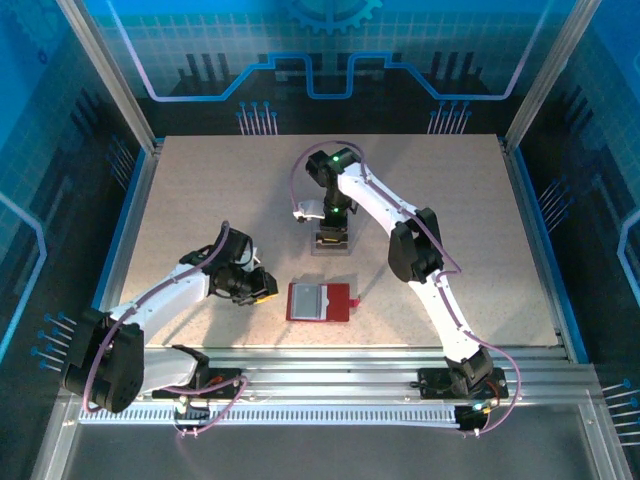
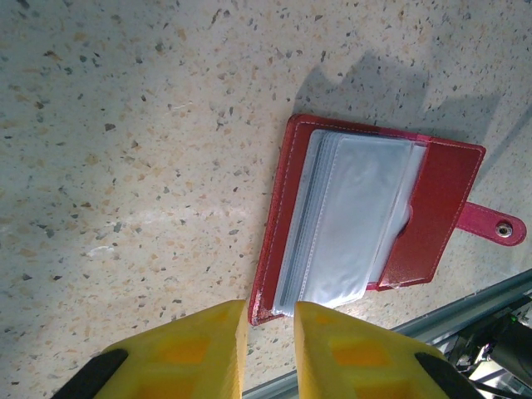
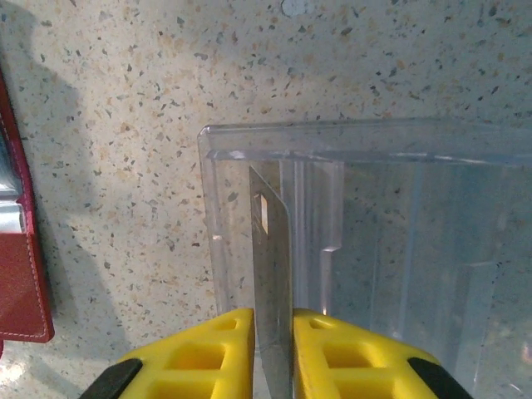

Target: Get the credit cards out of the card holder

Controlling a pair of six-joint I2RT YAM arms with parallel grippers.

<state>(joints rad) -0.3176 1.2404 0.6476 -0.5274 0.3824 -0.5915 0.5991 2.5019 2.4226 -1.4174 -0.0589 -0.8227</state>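
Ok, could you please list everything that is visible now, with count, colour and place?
card holder: 1, red with pale pockets, lying open on the table near its front edge, between the arms.
credit card: 1, grey, edge-on in the right gripper, at one end of the plastic box.
plastic box: 1, clear, mid-table, beyond the card holder.
table: 1, speckled beige.
left gripper: 1, yellow fingers, open and empty, beside the card holder.
right gripper: 1, yellow fingers, part open around the credit card.
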